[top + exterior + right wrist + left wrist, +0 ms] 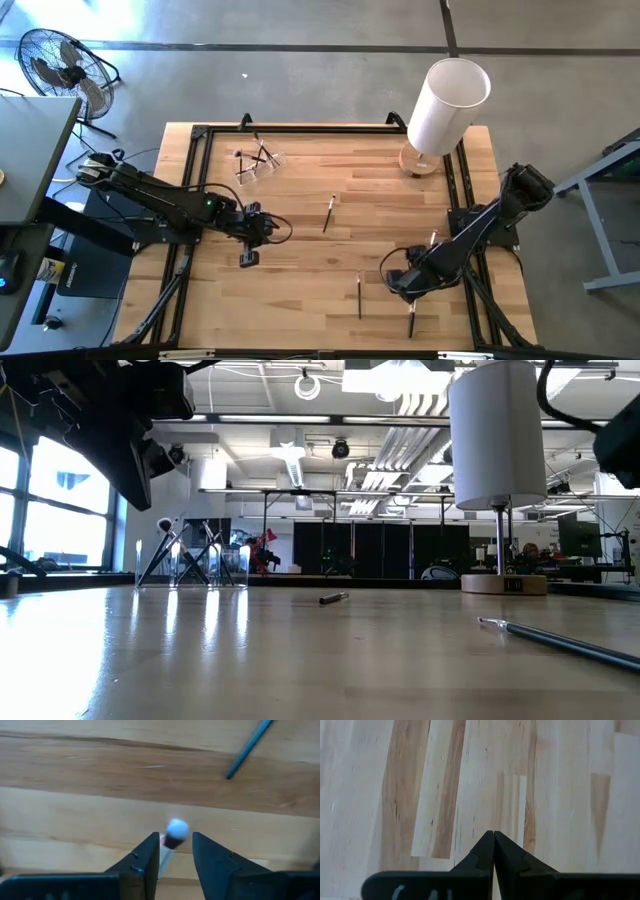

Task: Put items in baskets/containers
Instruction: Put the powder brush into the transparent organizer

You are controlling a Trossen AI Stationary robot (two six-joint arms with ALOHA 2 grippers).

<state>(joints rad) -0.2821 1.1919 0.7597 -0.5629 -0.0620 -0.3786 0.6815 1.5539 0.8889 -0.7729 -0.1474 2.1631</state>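
The clear holder point(258, 162) stands at the table's far left with several dark brushes leaning in it; it also shows in the low view point(195, 565). Loose brushes lie on the wood at the middle point(328, 213), near the front point(359, 295), at the front right point(411, 320) and by the right rail point(432, 240). My right gripper point(398, 287) is open low over the front right. In its wrist view its fingers point(175, 836) stand on either side of a white-tipped brush point(177, 828). My left gripper point(249, 259) is shut and empty over bare wood at the left point(494, 835). My right gripper has the white-tipped brush between its open fingers, the brush's dark ferrule point(172, 841) close beside one finger point(150, 852). The fingers point down at the brush, its bristle tip sticking out past them. Whether a finger touches it cannot be told.
A tall white cylinder on a round wooden base point(445, 105) stands at the far right corner. Black rails point(190, 200) run along the table's left, right and far sides. Another brush's handle point(248, 747) lies beyond my right gripper. Bare wood lies in the table's middle.
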